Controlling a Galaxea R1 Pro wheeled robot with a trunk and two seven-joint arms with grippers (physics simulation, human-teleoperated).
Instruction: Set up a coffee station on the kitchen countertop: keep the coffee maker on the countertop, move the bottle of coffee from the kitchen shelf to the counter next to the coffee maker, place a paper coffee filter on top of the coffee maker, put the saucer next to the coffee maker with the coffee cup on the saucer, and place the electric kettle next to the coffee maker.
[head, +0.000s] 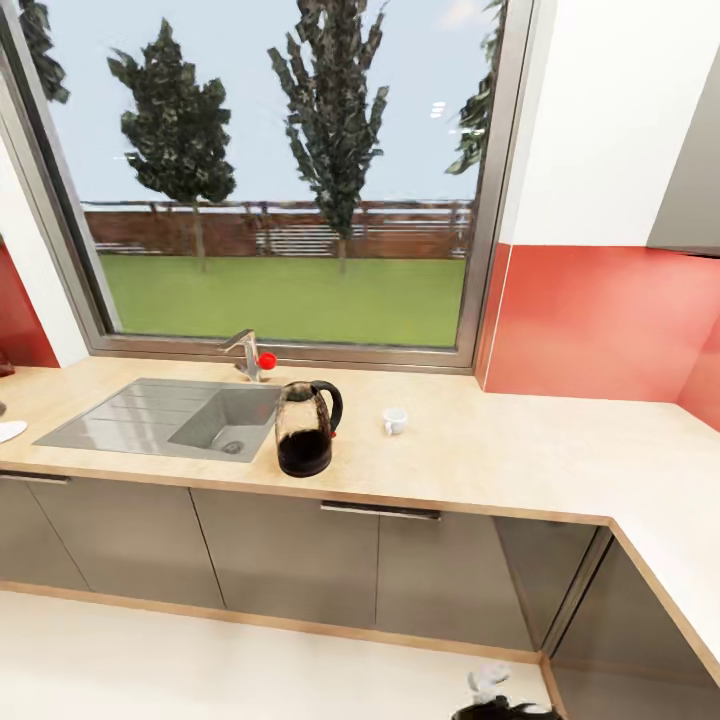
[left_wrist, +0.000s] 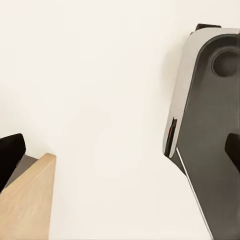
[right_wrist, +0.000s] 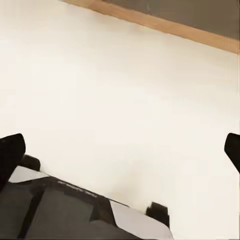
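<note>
kettle and cup stand on the surface (head: 520, 450) below the window (head: 280, 180): the electric kettle (head: 305, 428) sits just right of the sink (head: 165, 415), handle to the right, and the coffee cup (head: 395, 420) stands near it on the right, apart from it. both are well away from the grippers. the left gripper (left_wrist: 120, 155) and the right gripper (right_wrist: 120, 150) hang low over the pale floor (right_wrist: 120, 90), each with fingertips spread wide at the wrist views' edges and nothing between them.
</note>
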